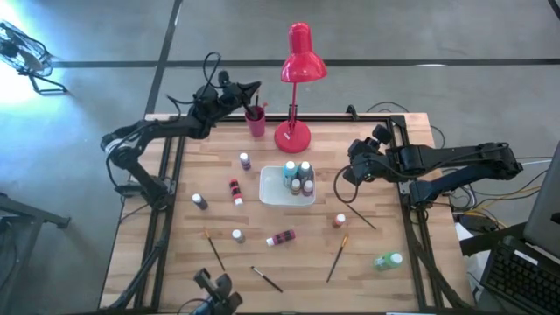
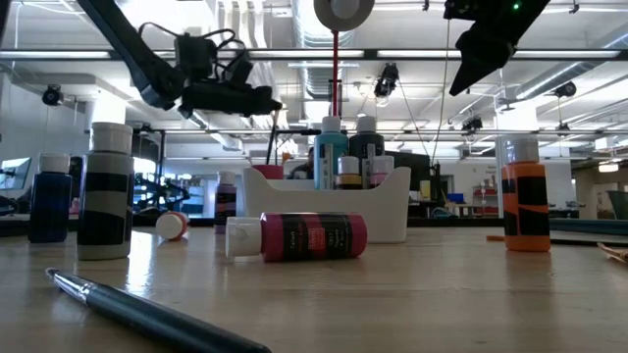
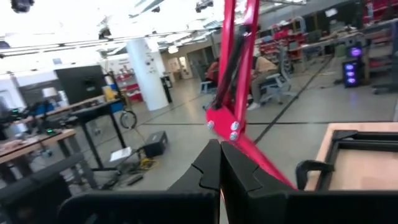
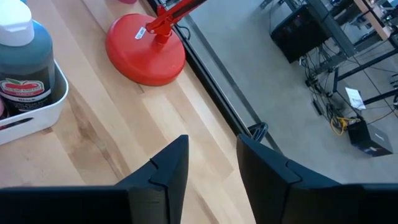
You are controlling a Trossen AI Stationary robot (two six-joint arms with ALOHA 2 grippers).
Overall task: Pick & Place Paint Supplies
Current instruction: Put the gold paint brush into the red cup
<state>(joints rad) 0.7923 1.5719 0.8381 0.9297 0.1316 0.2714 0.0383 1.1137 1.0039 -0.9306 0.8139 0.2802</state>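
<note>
So your right gripper (image 1: 353, 165) hung just right of the white tray (image 1: 273, 193), fingers (image 4: 166, 167) parted with nothing between them. Your left gripper (image 1: 254, 87) was up over the red cup (image 1: 255, 121) at the table's back edge, jaws clenched shut on a thin brush. Several bottles (image 1: 298, 178) stood in the tray; the teal bottle (image 4: 23, 57) there had a red apple-shaped logo, but I couldn't read the words on it. The rest were scattered: a red bottle (image 2: 296, 236) on its side in front of the tray, an orange bottle (image 1: 339, 220) to its right, brushes (image 1: 337, 257) near the front. The lamp (image 1: 296, 83) stood behind the tray.
</note>
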